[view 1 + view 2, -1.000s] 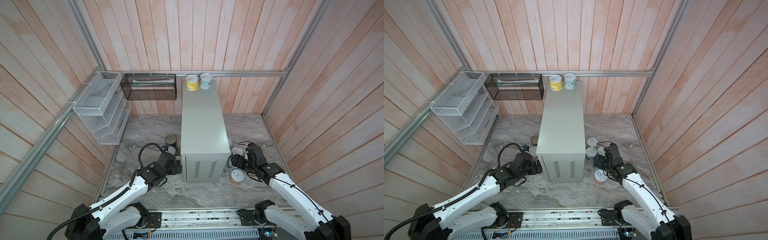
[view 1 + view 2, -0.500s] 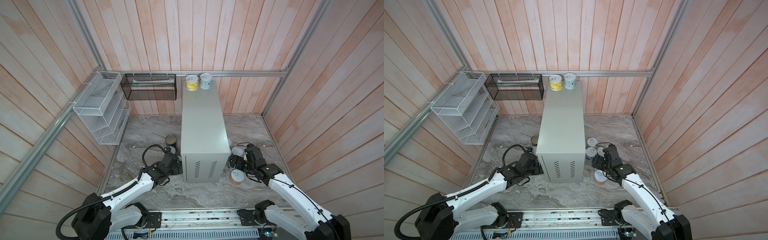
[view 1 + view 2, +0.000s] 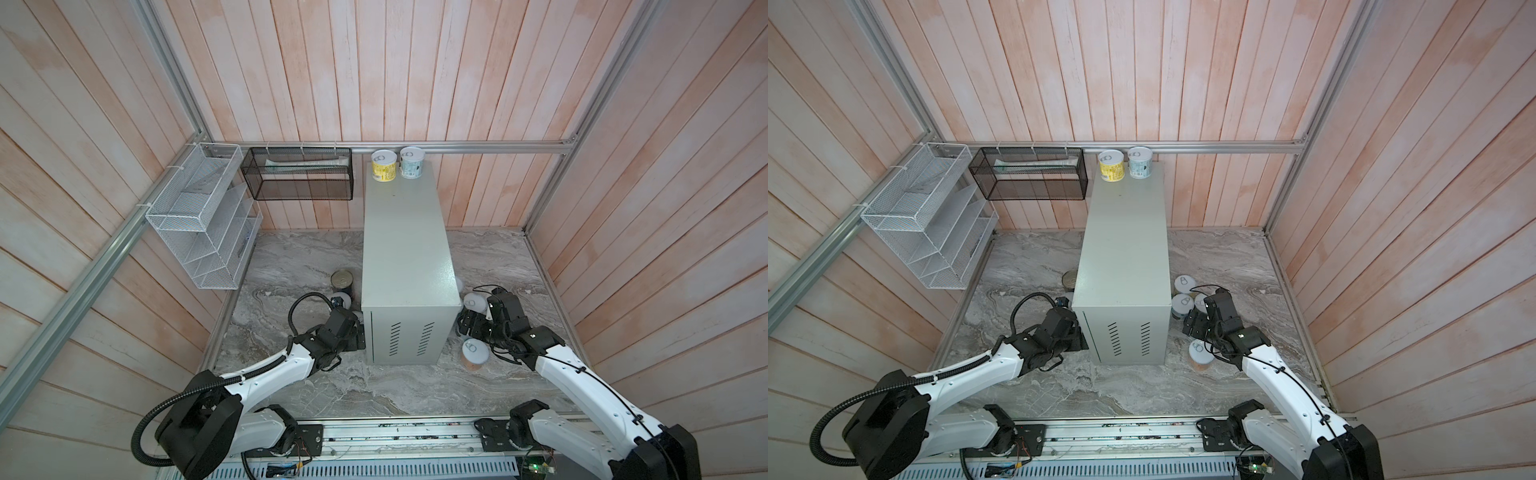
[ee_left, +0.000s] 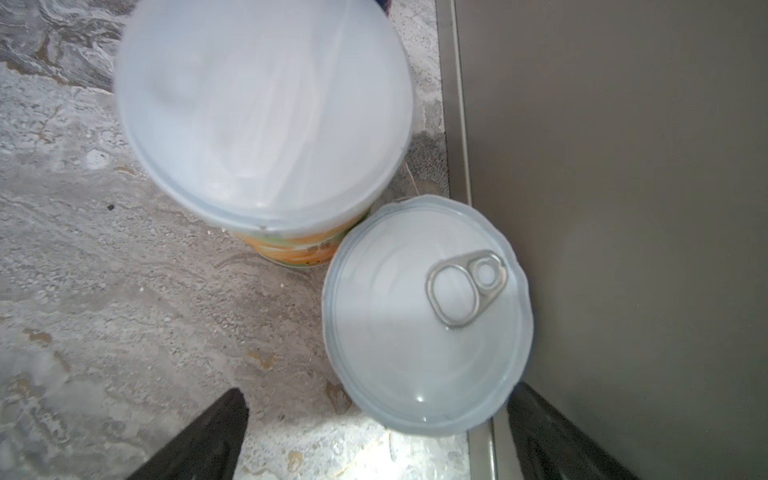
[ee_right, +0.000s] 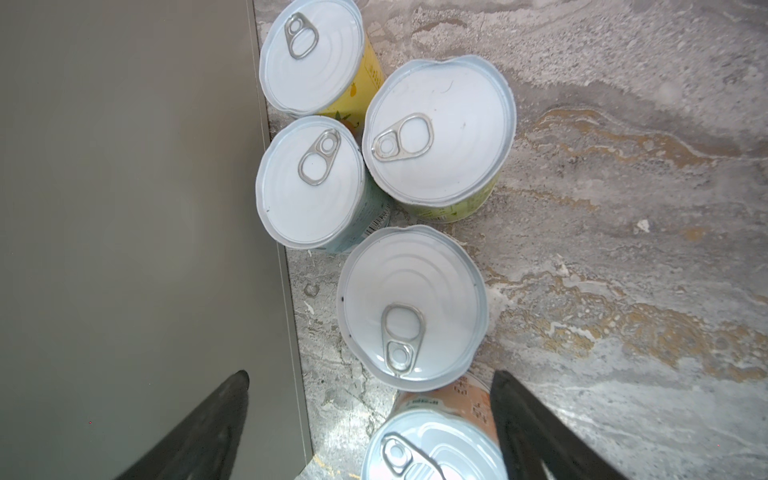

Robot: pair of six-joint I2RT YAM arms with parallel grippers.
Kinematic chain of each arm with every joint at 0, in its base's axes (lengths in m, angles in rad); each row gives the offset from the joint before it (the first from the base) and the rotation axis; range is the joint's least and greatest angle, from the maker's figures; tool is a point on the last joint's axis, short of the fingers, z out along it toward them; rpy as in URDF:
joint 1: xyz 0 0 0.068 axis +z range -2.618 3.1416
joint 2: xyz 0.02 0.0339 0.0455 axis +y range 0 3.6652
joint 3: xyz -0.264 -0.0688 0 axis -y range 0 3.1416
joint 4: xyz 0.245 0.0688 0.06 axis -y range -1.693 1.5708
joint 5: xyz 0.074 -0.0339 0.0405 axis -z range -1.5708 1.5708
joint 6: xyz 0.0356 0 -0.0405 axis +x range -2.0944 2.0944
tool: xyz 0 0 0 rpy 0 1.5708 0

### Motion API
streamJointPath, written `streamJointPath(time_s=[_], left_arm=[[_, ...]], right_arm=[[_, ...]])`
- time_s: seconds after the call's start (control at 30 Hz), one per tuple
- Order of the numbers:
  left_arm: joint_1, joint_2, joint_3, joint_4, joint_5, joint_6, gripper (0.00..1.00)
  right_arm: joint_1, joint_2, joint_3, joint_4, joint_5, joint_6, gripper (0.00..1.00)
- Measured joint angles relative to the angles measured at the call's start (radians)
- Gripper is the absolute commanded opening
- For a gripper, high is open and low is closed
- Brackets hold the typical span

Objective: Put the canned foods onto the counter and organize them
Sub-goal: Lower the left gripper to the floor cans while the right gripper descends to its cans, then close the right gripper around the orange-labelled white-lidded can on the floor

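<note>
Now in both top views the left tool (image 3: 358, 332) sits nearer the worktop (image 3: 405, 232), two tins (image 3: 383, 166) on top. Left wrist: jaws wide around a tin (image 4: 428, 316), ungripped. Right wrist: right tool (image 5: 370, 382) opened wider, empty, over five tins (image 5: 411, 307); grasps look next

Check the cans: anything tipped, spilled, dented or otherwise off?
Nothing tipped or spilled; the visible tins stand upright. The only oddity is wavy, dented-looking lid rims. In the left wrist view it shows on the pull-tab tin beside the counter. In the right wrist view it shows on the green-label tin and the tin whose label is hidden.
</note>
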Motion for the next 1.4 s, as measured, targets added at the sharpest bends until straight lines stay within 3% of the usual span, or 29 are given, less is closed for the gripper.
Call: streamJointPath(time_s=[0.5, 0.8, 1.03, 1.4], left_arm=[[0.014, 0.127, 0.0, 0.126, 0.014, 0.005, 0.99], [0.013, 0.195, 0.001, 0.22, -0.051, -0.02, 0.93], [0.005, 0.251, 0.003, 0.264, -0.084, -0.042, 0.82], [0.005, 0.231, -0.003, 0.265, -0.079, -0.046, 0.89]], right_arm=[[0.0, 0.04, 0.0, 0.049, -0.004, 0.0, 0.9], [0.0, 0.063, 0.0, 0.087, -0.016, 0.0, 0.89], [0.0, 0.067, 0.006, 0.08, -0.011, 0.0, 0.87], [0.071, 0.062, -0.004, -0.076, 0.043, 0.052, 0.84]])
